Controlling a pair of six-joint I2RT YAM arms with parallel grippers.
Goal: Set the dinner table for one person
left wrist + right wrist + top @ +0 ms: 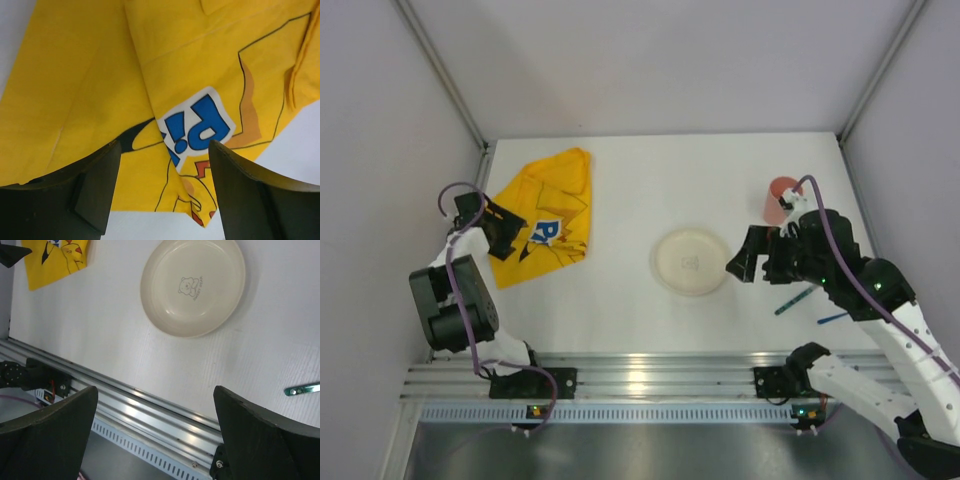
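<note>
- My left gripper (pixel 162 165): jaws apart, fingers (pixel 97 187) down low over the near edge of the yellow cartoon cloth (pixel 100 75). The cloth shows in the gap, but honestly I can't tell if I'm touching it.
- The blue "P" patch (pixel 200 125) on the cloth sits just beyond my left fingertips.
- My right gripper (pixel 155 415): jaws wide apart, nothing in them, hovering over bare tabletop.
- Just beside it is the cream plate (pixel 193 285) with a little bear print, lying flat and well apart from the cloth.
- A pink cup (pixel 779 198) stands behind my right wrist, partly hidden.
- A green-handled utensil (pixel 794 300) and a blue one (pixel 834 319) lie near each other under my right arm.
- The dinner table (pixel 620 190) is the white top under everything: cloth left, plate in the middle, metal rail (pixel 640 380) along the near edge.
</note>
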